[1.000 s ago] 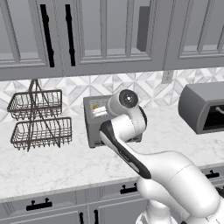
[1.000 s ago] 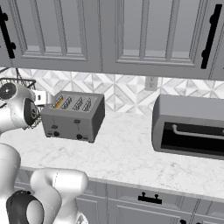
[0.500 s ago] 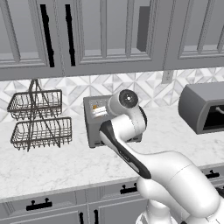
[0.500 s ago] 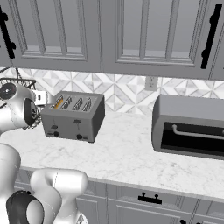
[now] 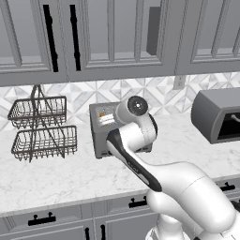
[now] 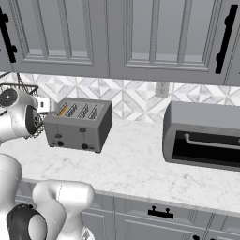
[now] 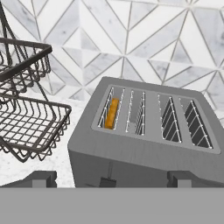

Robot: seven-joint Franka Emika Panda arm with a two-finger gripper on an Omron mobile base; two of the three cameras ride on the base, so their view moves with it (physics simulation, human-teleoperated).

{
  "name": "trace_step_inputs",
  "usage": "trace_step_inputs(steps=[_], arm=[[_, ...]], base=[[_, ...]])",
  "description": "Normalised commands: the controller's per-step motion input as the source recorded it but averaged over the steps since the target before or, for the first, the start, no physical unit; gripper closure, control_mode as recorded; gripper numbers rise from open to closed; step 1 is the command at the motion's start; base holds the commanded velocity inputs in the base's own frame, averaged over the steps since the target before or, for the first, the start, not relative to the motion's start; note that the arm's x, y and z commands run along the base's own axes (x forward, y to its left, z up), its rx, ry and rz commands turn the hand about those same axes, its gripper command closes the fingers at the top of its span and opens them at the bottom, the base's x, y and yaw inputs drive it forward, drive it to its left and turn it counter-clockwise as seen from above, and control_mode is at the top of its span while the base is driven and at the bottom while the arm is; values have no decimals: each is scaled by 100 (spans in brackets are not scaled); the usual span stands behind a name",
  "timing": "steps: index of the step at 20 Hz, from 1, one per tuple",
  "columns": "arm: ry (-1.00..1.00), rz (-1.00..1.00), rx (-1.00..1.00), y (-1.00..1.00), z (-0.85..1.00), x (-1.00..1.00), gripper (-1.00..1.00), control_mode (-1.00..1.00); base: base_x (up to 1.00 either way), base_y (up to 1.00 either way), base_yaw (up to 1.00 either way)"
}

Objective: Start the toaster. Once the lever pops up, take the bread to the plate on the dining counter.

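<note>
Standing at nine o'clock on the grey-veined worktop [image 6: 140, 164], a two-tier wire basket [image 5: 40, 127] flanked the toaster [image 6: 79, 124], which held the bread [image 7: 112, 113] edge-on in its leftmost slot. Facing the toaster's front from just short of it, the gripper [image 7: 109, 178] had its dark fingertips [image 7: 41, 178] spread wide with nothing between them. Off at three o'clock, well apart, sat a dark rounded appliance [image 6: 202, 136] with a black opening, beneath grey wall cabinets [image 6: 117, 37].
</note>
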Motion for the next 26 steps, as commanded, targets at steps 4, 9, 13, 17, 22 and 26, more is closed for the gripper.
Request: trace_step_inputs(steps=[4, 9, 13, 17, 22, 26], arm=[[0, 0, 0, 0, 0, 0, -100, -100], [0, 0, 0, 0, 0, 0, -100, -100], [0, 0, 0, 0, 0, 0, -100, -100], [0, 0, 0, 0, 0, 0, -100, -100], [0, 0, 0, 0, 0, 0, -100, -100], [0, 0, 0, 0, 0, 0, -100, -100]], base=[[0, 0, 0], [0, 0, 0], [0, 0, 0], [0, 0, 0], [0, 0, 0], [0, 0, 0]])
